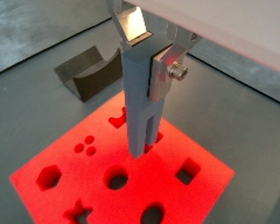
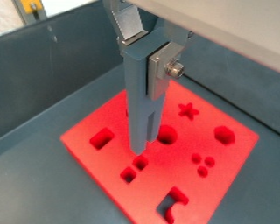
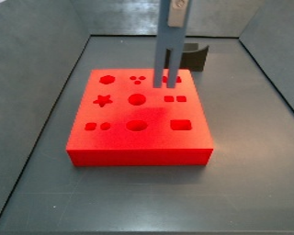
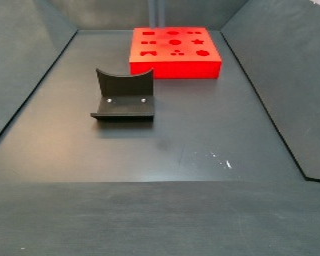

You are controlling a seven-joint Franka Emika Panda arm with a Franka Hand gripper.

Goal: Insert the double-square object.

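The silver finger plates point(image 1: 171, 63) are closed flat against the upper part of the double-square object point(image 1: 143, 96), clamping it so that the grey-blue bar hangs upright below the gripper point(image 1: 154, 57); in both wrist views one plate with its screw shows clearly point(image 2: 166, 66), the opposite one being visible above the bar point(image 2: 140, 96), and the gripper body is cut off by the frame edge. The bar's lower end hovers above the top face of the red board point(image 1: 119, 171). In a side view the two prongs point(image 3: 169, 78) can be made out, separated by a slit, with their ends still above the board's face point(image 3: 137, 138) near the pair of small square holes point(image 3: 175, 97); the gripper itself is cropped out at the top there. In the other direction, a side view shows the board point(image 4: 176, 55) far back, with the bar only a thin, faint line above it point(image 4: 157, 12). The dark grey curved block point(image 4: 123, 97) stands on the floor well apart from the board, also visible beyond it point(image 1: 90, 72).
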